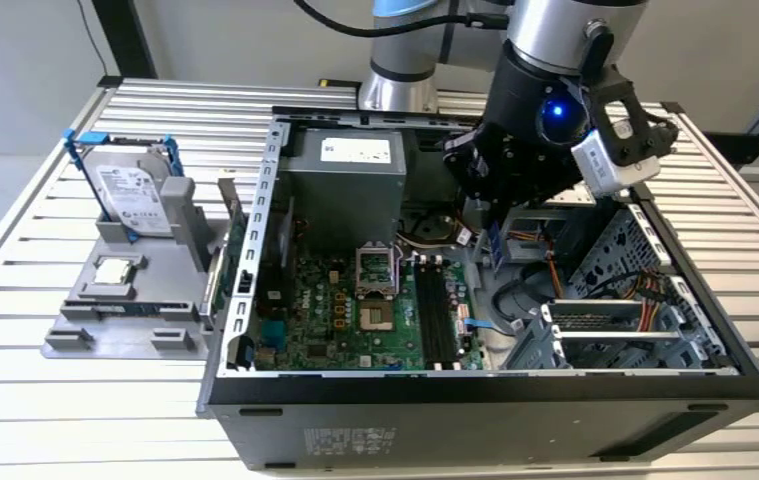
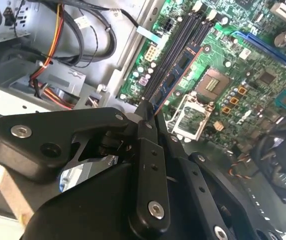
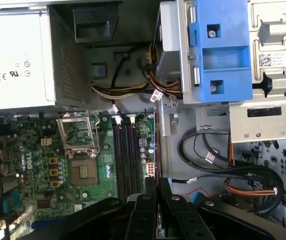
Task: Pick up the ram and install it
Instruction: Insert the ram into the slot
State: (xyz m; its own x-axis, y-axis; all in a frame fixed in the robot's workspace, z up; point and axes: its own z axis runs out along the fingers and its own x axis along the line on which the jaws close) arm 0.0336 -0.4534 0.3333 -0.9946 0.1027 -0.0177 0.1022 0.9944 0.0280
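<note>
My gripper [image 1: 497, 232] hangs inside the open computer case [image 1: 259, 250], shut on the ram. The ram [image 2: 176, 79] is a thin dark stick seen edge-on, sticking out from between the fingertips toward the motherboard [image 1: 339, 330]. In the first wrist view the ram [image 3: 155, 145] runs parallel to the black memory slots [image 3: 128, 150], just beside them on the drive-cage side. The slots [image 1: 435, 310] look unfilled in the exterior view. There the ram [image 1: 495, 250] sits above the board, toward the exterior view's right of the slots.
The open processor socket [image 1: 372, 275] lies beside the slots. The power supply [image 1: 346, 175] stands at the case's back and cables [image 1: 539, 290] run next to the drive cage [image 1: 619, 320]. Outside, a grey holder [image 1: 86, 320] carries a hard drive [image 1: 132, 195] and a processor chip [image 1: 115, 270].
</note>
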